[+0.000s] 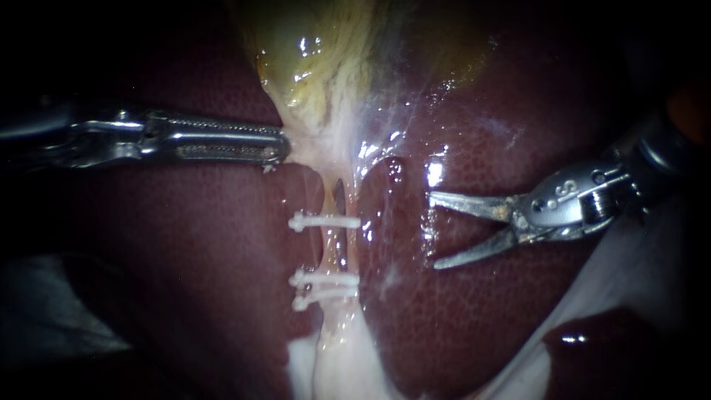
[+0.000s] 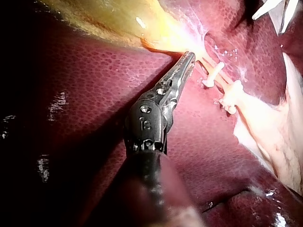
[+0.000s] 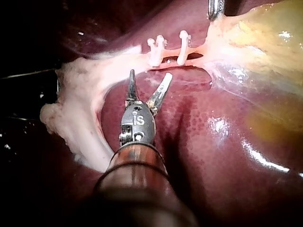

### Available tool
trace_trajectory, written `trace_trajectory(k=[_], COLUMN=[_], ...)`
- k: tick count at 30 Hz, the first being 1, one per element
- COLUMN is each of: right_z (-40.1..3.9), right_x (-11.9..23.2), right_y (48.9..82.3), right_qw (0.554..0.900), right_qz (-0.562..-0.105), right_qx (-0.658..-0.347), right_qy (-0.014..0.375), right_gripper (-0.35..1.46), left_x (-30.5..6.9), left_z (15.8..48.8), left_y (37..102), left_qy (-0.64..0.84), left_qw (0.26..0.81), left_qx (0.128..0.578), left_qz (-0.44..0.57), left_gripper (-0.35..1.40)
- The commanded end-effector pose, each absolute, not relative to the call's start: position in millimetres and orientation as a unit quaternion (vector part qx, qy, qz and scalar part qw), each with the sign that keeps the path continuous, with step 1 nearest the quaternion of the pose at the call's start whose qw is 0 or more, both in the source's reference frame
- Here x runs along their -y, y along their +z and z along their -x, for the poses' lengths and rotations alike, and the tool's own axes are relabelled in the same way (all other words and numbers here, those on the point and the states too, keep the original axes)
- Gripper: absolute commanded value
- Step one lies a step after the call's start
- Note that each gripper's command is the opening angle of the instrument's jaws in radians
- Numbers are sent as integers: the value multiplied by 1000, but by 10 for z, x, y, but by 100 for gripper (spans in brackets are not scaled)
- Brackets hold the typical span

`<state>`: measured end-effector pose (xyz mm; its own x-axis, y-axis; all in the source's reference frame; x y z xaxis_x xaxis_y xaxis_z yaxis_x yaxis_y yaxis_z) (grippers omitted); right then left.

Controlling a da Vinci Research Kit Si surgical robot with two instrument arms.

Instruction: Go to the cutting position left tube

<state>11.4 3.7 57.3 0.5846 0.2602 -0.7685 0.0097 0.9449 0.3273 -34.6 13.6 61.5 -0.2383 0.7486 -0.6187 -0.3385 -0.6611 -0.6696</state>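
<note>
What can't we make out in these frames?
Right instrument, left wrist view: only blade tips, cut off by the edge.
Left instrument, right wrist view: only a sliver, cut off by the edge.
Its shaft, endoscope view: lost in darkness.
Lower clips, endoscope view: too close to tell whether they touch.

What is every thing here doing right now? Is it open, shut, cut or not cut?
Left instrument: jaws shut on the gallbladder at its narrow end.
Right instrument: jaws open, over the liver, apart from the tube.
Tube: whole, not cut.
Upper clip: closed across the tube.
Two lower clips: closed across the tube, close together.
</note>
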Motion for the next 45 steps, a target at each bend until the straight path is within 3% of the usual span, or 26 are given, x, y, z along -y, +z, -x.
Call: trace_trajectory(k=[1,11,17,32,45], right_z=[-113,-116,-132,-204,-225], right_x=[-38,-38,-30,3,10], right_y=[573,573,581,627,675], right_qw=[878,874,868,852,843], right_qz=[-149,-157,-170,-223,-257], right_qx=[-450,-454,-463,-470,-465], right_qy=[71,68,55,66,78], right_gripper=[144,144,144,144,144], left_x=[-138,-143,-141,-141,-139], left_z=[343,305,306,307,309], left_y=[611,546,543,542,540], left_qy=[759,751,751,751,751], left_qw=[357,360,361,361,362], left_qx=[206,206,205,205,204], left_qz=[503,515,514,514,514], left_gripper=[-35,-35,-35,-35,-35])
